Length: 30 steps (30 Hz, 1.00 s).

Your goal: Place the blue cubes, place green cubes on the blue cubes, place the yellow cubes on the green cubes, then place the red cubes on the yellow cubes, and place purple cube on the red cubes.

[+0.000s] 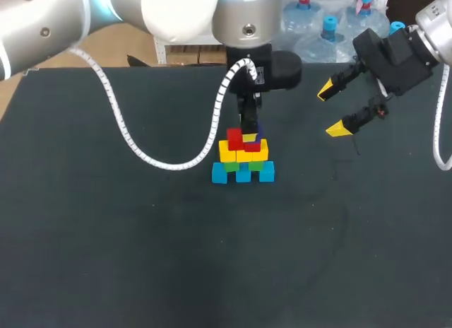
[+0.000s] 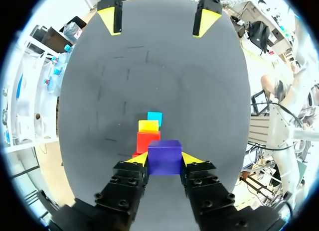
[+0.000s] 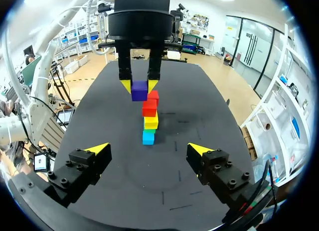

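Three blue cubes [image 1: 244, 174] make the base row of a small pyramid near the middle of the dark table [image 1: 106, 257]. Green cubes [image 1: 256, 165] sit on them, yellow cubes [image 1: 227, 152] on the green, and red cubes [image 1: 235, 138] on the yellow.

Left gripper [image 1: 248, 129] hangs directly over the stack, its arm entering from 10 o'clock. White coiled cable [image 1: 127, 141] sags from that arm, out toward 9 o'clock of the stack.

Left wrist view: both yellow-tipped fingers [image 2: 141, 158] press on opposite sides of the purple cube [image 2: 164, 157], so the cube is clamped. It sits at the top of the stack, right by the red cubes; cannot tell whether it rests on them.

Right gripper [image 1: 332, 111] is at 2 o'clock of the stack, well apart and raised off the table. Its fingers are spread wide with nothing between them.
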### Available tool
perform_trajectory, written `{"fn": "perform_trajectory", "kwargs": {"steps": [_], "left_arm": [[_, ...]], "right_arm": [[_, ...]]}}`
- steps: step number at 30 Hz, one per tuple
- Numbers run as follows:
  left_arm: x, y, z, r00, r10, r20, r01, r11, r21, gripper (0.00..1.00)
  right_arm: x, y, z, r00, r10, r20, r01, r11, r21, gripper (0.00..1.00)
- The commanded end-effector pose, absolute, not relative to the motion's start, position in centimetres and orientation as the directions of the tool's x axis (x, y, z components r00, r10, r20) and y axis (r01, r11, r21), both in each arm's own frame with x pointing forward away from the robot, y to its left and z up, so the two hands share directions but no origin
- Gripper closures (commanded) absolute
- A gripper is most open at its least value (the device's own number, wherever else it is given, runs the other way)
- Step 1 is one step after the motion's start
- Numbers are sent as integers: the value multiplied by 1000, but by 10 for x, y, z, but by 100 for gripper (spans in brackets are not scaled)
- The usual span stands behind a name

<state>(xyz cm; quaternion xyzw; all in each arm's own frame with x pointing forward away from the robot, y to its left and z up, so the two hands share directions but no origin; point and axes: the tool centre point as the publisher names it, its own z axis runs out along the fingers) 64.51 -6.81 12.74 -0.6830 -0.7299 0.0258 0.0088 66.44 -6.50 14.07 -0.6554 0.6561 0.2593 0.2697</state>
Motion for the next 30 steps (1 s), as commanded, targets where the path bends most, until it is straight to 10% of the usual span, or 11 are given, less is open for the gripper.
{"fn": "perform_trajectory", "kwargs": {"steps": [1,30], "left_arm": [[646,-66,125,-70,997,-28,996,68,-55,100],[662,-63,120,-51,999,-11,997,50,-59,100]], "right_arm": [[664,-65,141,5,-720,-694,-1000,8,-15,0],[664,-65,141,5,-720,-694,-1000,8,-15,0]]}}
